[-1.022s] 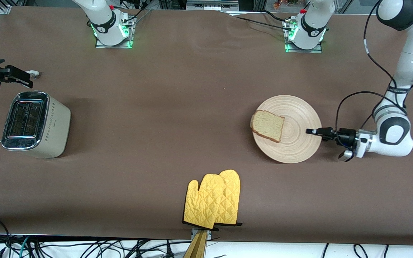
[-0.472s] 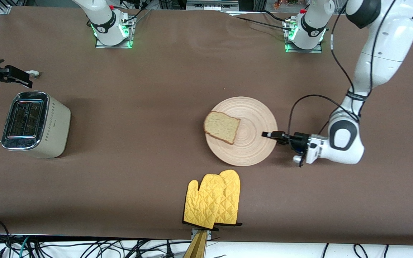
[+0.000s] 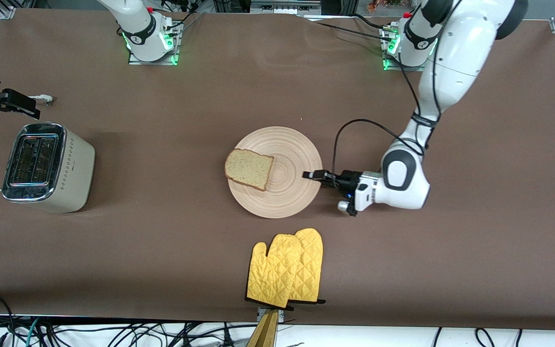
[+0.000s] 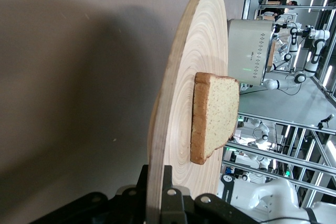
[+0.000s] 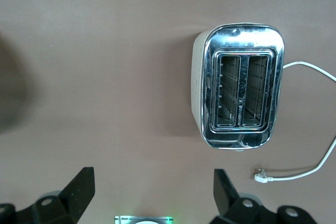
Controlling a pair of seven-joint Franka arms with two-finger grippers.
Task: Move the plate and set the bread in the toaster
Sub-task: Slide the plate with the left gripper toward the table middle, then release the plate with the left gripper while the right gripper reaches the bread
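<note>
The pale wooden plate (image 3: 282,180) is held up over the middle of the table with the bread slice (image 3: 249,169) on its edge toward the right arm's end. My left gripper (image 3: 313,175) is shut on the plate's rim at the edge toward the left arm's end; the left wrist view shows the rim (image 4: 163,129) clamped between the jaws and the bread (image 4: 215,116) on top. The cream toaster (image 3: 48,167) stands at the right arm's end, slots up. My right gripper (image 5: 152,187) is open and empty, high above the table beside the toaster (image 5: 239,93).
Yellow oven mitts (image 3: 286,267) lie near the front edge, nearer to the front camera than the plate. The toaster's white cord (image 5: 310,124) and plug trail beside it. The arm bases (image 3: 150,38) stand along the table's top edge.
My left gripper has carried the plate with the bread through the air over the table toward the right arm's end, to the middle. The right arm has hardly moved.
</note>
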